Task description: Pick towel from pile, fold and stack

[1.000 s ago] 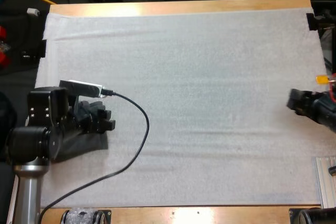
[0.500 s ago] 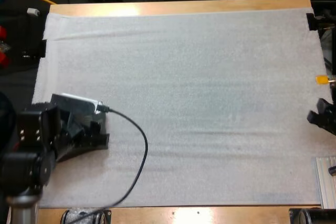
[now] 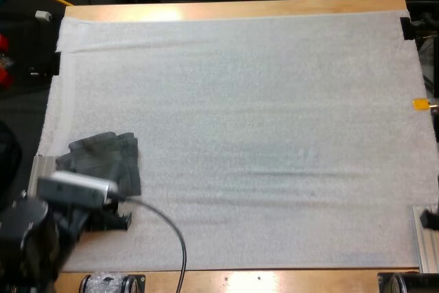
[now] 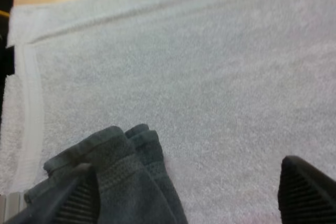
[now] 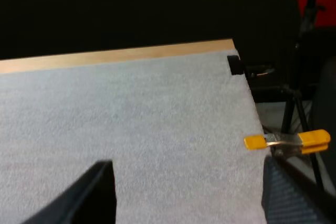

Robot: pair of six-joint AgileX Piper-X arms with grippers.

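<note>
At the near left of the mat (image 3: 260,101) the folded towel (image 3: 103,161) lies free, left gripper (image 4: 186,182) and right gripper (image 5: 186,182) both spread and empty, so stacking seems done; next calls for drawing the empty arms back to rest.

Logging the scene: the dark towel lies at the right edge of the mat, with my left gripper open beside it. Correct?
No. The high view shows the dark towel at the left edge of the mat, not the right. The left gripper is indeed open beside it.
</note>
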